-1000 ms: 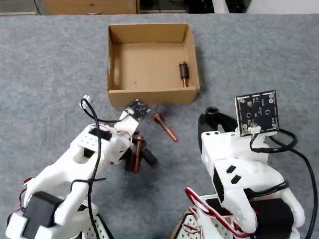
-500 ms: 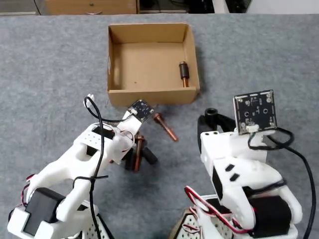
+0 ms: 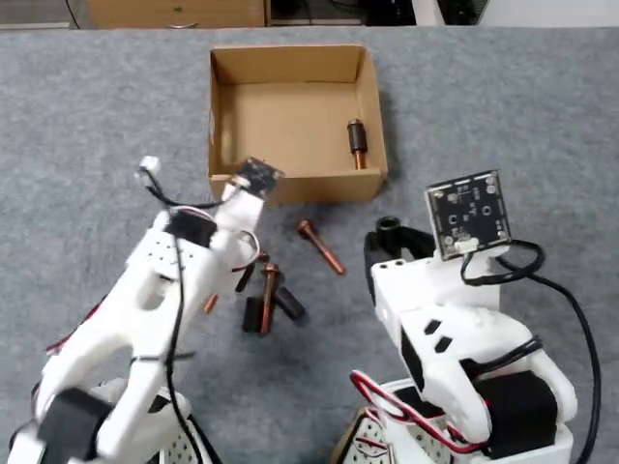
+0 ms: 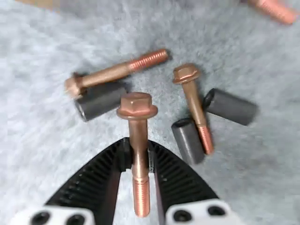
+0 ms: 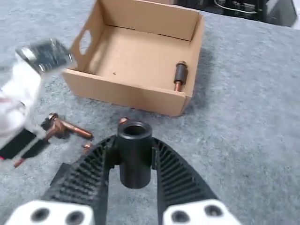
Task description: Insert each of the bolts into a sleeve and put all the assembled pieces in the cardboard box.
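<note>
My left gripper is shut on a copper bolt, held above the grey mat with its hex head pointing away. Under it lie two loose bolts and three dark sleeves. My right gripper is shut on an upright black sleeve, in front of the cardboard box. One assembled bolt and sleeve lies inside the box by its right wall. Another bolt lies between the two arms.
The left arm stands over the pile of loose parts, just in front of the box's front wall. The right arm is at the front right. Grey mat lies open to both sides of the box.
The left arm has risen and swung towards the box with the bolt in its gripper. The right arm has shifted a little to the left with its sleeve.
</note>
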